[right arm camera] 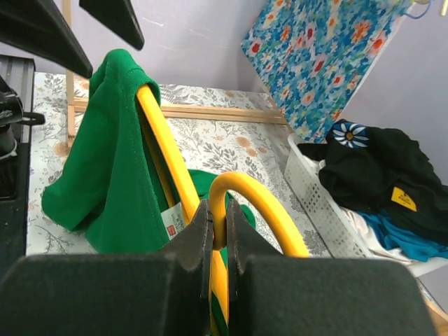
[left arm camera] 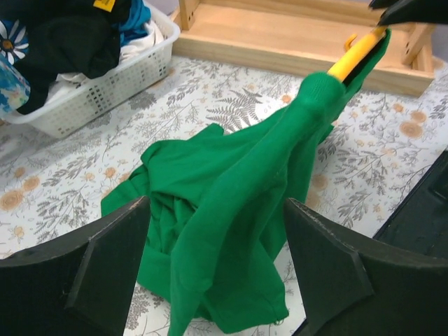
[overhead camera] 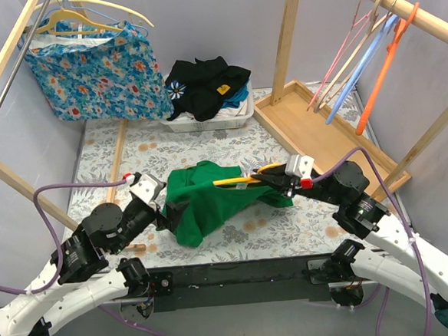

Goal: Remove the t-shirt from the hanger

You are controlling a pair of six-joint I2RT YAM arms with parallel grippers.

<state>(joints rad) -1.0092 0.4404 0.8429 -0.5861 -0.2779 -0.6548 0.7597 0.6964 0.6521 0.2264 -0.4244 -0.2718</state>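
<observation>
the right pincer (overhead camera: 260,178) is clamped tight on the yellow hanger (overhead camera: 237,180). its two dark fingers (right arm camera: 196,238) are pinched narrow around the curved hook, just where it meets the hanger's body. from that grip the hanger runs away toward the other arm. the green t-shirt (overhead camera: 205,198) is draped over the hanger's far shoulder and bunches down onto the flowered table cover (overhead camera: 289,225) below. a white label (right arm camera: 172,221) shows on the cloth close under the right fingers.

the left pincer (overhead camera: 163,214) stands wide, one finger on each side of the shirt's lower folds. the cloth sits loose between them, and i cannot tell whether the pads (left arm camera: 105,266) touch it.

beyond the left pincer, past the shirt, sits a white laundry basket (overhead camera: 209,121) heaped with dark clothes. just beside it is the wooden base (overhead camera: 313,119) of a rack. a blue flowered garment (overhead camera: 94,69) hangs high up, off to the far left of both pincers.
</observation>
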